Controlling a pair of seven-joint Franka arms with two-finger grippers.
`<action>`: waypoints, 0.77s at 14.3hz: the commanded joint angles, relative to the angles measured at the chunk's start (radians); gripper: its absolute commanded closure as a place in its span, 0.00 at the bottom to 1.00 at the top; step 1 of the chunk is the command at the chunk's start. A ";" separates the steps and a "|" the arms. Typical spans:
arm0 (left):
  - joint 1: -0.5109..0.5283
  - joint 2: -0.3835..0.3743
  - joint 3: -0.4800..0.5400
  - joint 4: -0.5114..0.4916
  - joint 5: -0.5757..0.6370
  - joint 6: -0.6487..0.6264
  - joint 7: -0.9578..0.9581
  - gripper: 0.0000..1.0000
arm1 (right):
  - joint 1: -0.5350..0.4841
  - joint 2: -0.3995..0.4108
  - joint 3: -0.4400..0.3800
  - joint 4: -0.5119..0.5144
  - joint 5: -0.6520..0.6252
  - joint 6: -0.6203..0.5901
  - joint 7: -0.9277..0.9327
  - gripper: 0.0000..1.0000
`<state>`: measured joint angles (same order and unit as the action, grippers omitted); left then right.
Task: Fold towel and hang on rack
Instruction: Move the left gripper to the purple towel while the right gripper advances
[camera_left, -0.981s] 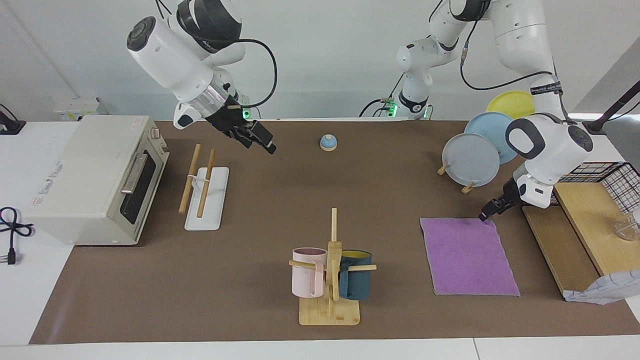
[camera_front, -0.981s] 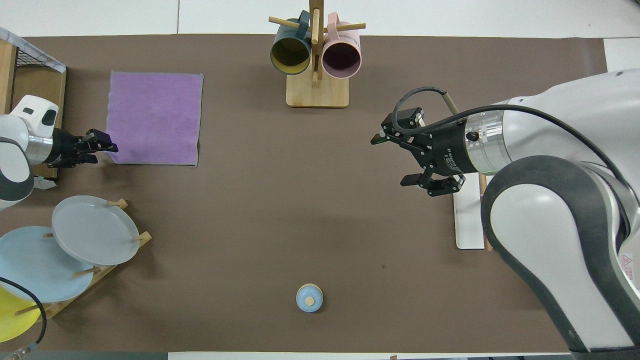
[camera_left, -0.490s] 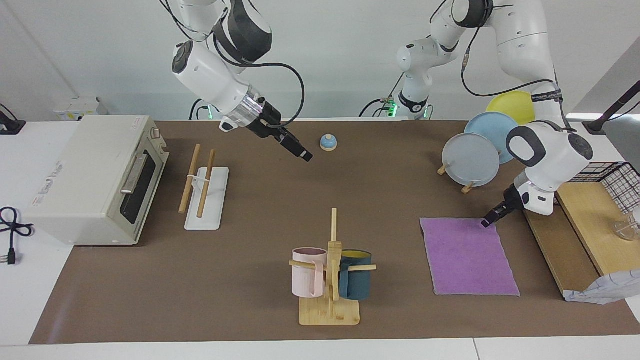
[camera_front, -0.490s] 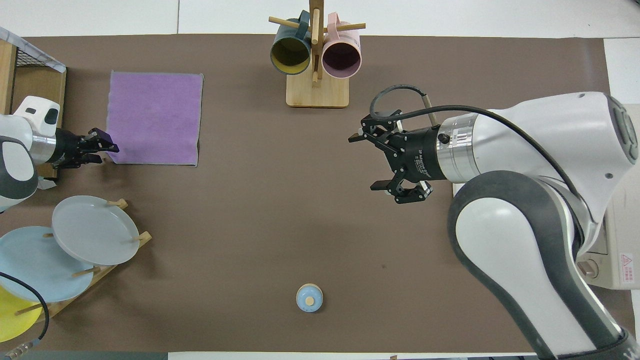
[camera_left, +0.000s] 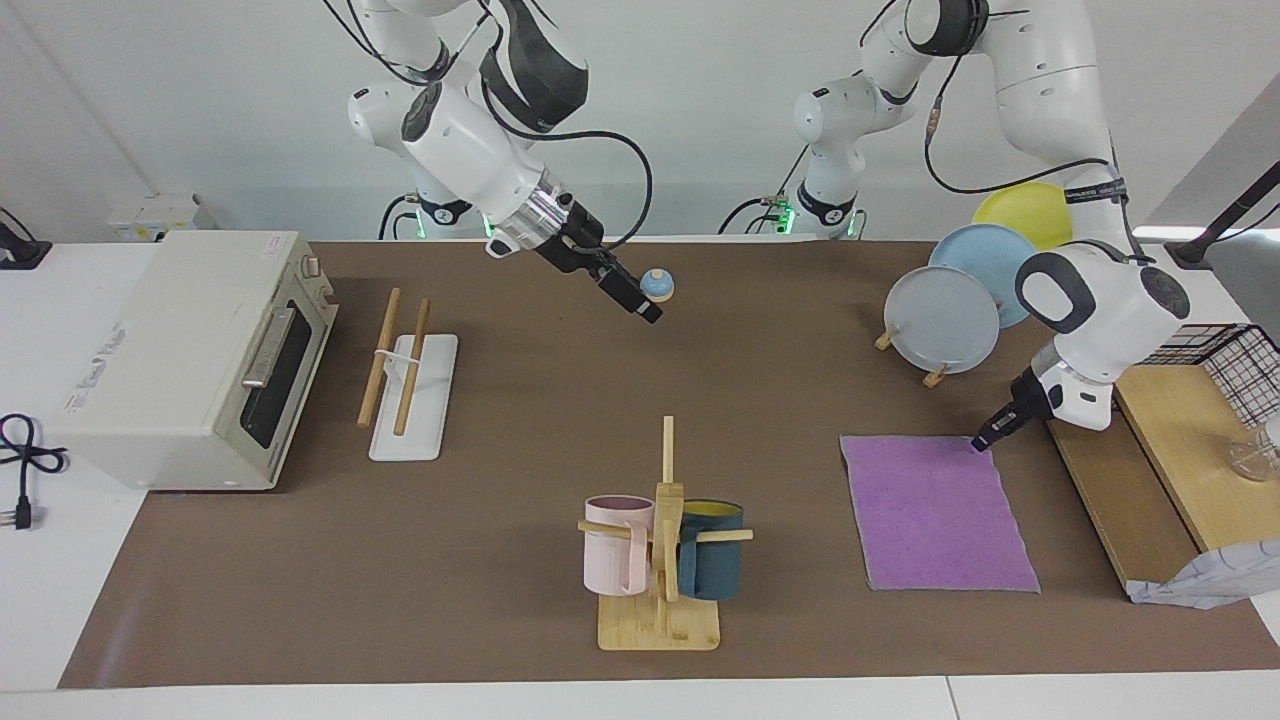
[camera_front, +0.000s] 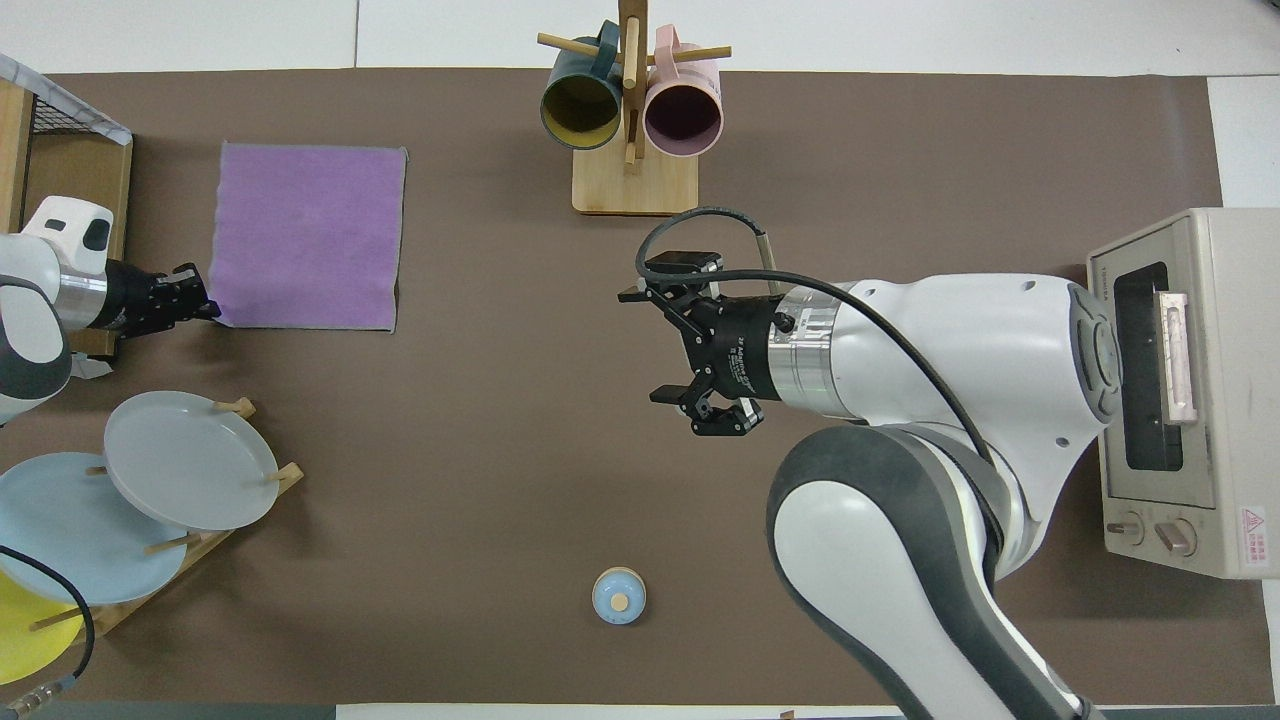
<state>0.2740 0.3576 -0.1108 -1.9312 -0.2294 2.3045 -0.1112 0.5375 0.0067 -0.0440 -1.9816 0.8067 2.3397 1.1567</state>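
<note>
The purple towel (camera_left: 935, 510) lies flat on the brown mat toward the left arm's end; it also shows in the overhead view (camera_front: 310, 235). My left gripper (camera_left: 984, 441) (camera_front: 203, 297) is nearly closed, low at the towel's corner nearest the robots, at its edge. The rack (camera_left: 405, 375), two wooden rods on a white base, stands beside the oven; the right arm hides it in the overhead view. My right gripper (camera_left: 648, 310) (camera_front: 645, 347) is open and empty, raised over the middle of the mat.
A toaster oven (camera_left: 190, 350) (camera_front: 1190, 390) stands at the right arm's end. A mug tree (camera_left: 663, 540) (camera_front: 632, 120) with two mugs stands at the mat's edge farthest from the robots. A plate stand (camera_left: 940, 320), a blue bell (camera_left: 657, 285) and a wooden shelf (camera_left: 1180, 430) are there too.
My right arm has swung from beside the rack to over the middle of the mat, uncovering the oven in the overhead view. My left gripper has settled lower at the towel's corner.
</note>
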 joint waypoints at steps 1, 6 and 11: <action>0.007 0.009 -0.004 0.006 -0.010 0.015 -0.002 1.00 | -0.001 -0.011 0.001 -0.019 0.029 0.023 0.027 0.00; -0.018 -0.005 -0.013 0.060 0.127 -0.051 0.018 1.00 | 0.009 -0.007 0.000 -0.019 0.117 0.082 0.029 0.00; -0.311 -0.109 -0.018 0.121 0.445 -0.243 0.160 1.00 | 0.009 -0.004 0.000 -0.019 0.118 0.090 0.029 0.00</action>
<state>0.1103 0.2971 -0.1486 -1.7884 0.1039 2.1003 0.0154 0.5435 0.0072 -0.0459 -1.9882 0.9010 2.4036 1.1773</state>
